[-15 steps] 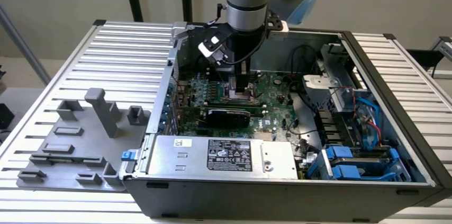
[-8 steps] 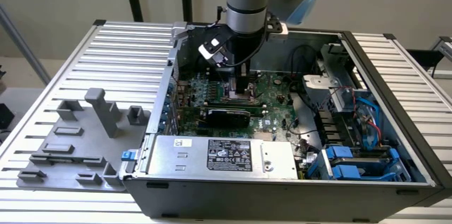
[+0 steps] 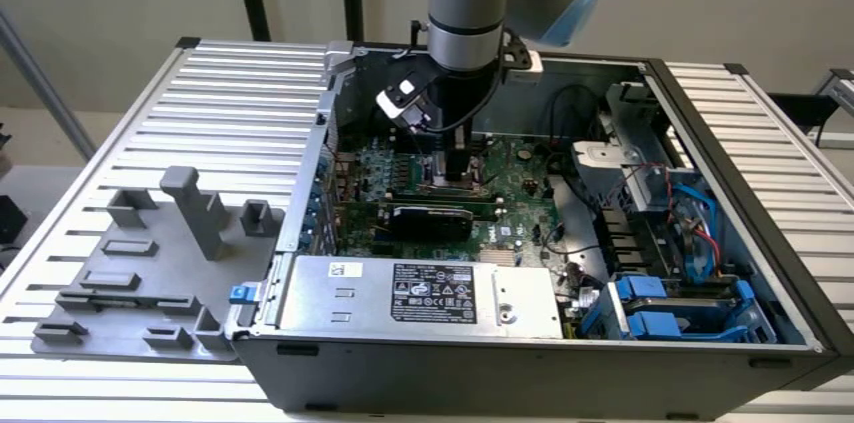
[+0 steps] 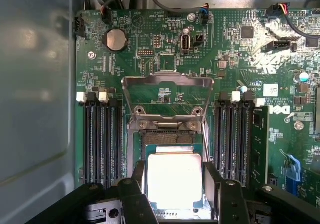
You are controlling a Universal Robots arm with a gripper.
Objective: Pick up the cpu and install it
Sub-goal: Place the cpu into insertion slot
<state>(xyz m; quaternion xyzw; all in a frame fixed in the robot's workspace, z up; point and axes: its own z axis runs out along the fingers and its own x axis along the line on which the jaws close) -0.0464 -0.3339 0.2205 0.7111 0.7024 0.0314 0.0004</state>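
Observation:
The cpu, a flat square chip with a bright silver top, sits between my gripper's two black fingers, which press against its opposite edges. It is level over the black motherboard socket, whose metal load frame is swung up and open just beyond it. I cannot tell whether the chip touches the socket. In the exterior view my gripper reaches straight down into the open computer case, close to the green motherboard.
Black memory slots flank the socket, and one stick stands in place. A large grey box with a black label lies at the case front, blue drive bays and cables on the exterior view's right, a grey fixture on its left.

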